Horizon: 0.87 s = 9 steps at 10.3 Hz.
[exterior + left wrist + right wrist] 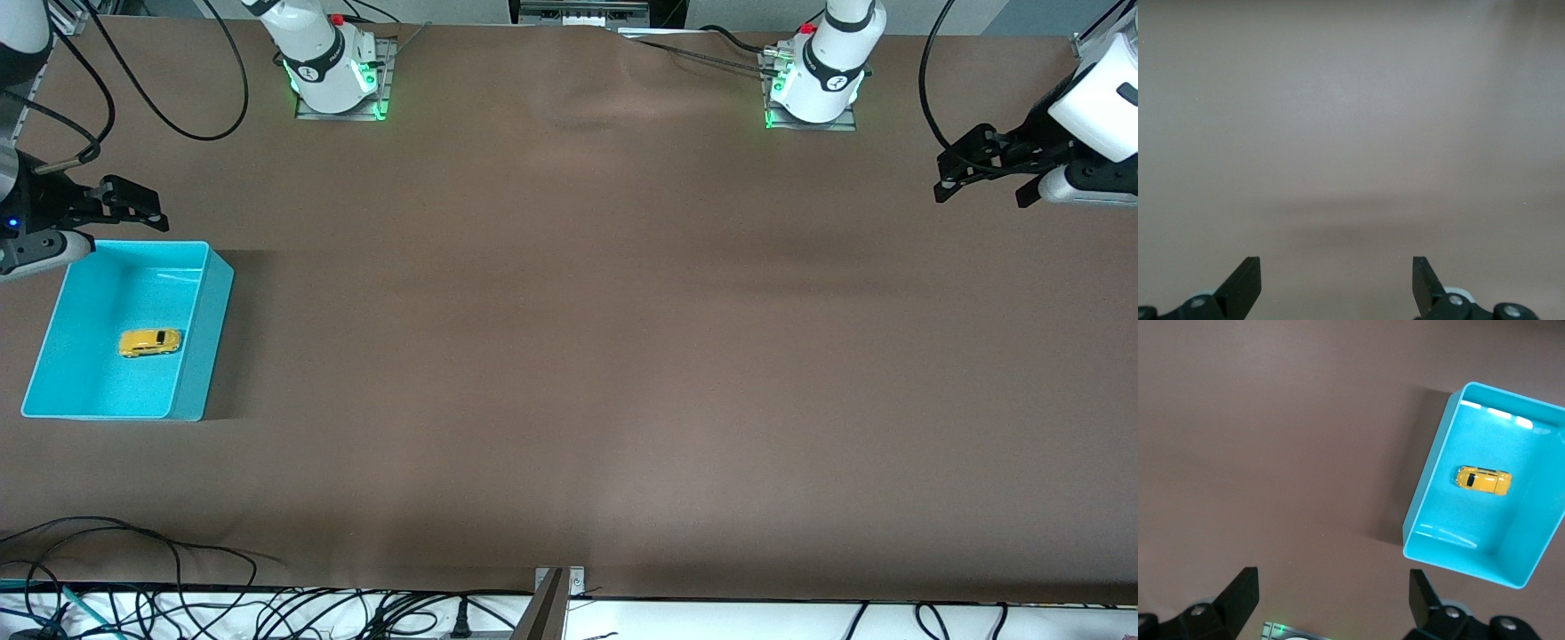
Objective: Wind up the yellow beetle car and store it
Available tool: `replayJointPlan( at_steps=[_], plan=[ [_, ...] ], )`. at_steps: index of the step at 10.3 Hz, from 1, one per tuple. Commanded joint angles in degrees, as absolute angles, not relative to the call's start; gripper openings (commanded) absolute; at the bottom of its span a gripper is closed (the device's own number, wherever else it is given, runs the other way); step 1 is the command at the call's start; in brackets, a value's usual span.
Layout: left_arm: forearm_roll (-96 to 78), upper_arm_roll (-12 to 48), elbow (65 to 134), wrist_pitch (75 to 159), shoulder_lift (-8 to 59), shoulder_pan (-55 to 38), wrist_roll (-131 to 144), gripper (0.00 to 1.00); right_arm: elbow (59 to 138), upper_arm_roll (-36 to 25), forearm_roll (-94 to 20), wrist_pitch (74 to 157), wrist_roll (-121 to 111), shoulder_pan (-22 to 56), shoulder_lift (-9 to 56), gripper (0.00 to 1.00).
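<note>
We see one small yellow beetle car (150, 341) lying inside one turquoise plastic bin (202, 347) at the right arm's end of the brown tabletop (587, 356). No writing is readable. The right gripper (133, 206) hangs just beside the bin, fingers apart and empty. The left gripper (982, 182) waits over bare tabletop, fingers apart.

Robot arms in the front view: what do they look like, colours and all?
Both are glossy white, rounded, on metal base plates lit green, with black cables. The left pincer and right pincer are black with two angular fingers; a small blue light glows beside the right one.
</note>
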<state>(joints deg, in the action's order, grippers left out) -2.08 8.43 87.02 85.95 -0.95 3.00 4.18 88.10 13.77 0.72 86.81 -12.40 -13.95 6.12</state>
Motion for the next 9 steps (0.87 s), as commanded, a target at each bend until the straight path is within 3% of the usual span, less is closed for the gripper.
replayJointPlan(
  at_steps=[1, 9],
  plan=[
    [-3.3, 8.6, 85.9, 84.8, -0.9, 3.4, 4.2, 1.0, 92.2, 13.6, -0.4, 87.5, 1.0, -12.3, 1.2, 1.0],
    [-3.3, 8.5, 85.9, 84.8, -0.9, 3.4, 4.2, 1.0, 94.5, 13.4, -0.1, 89.6, 8.2, -9.2, -1.9, 1.0]
  ],
)
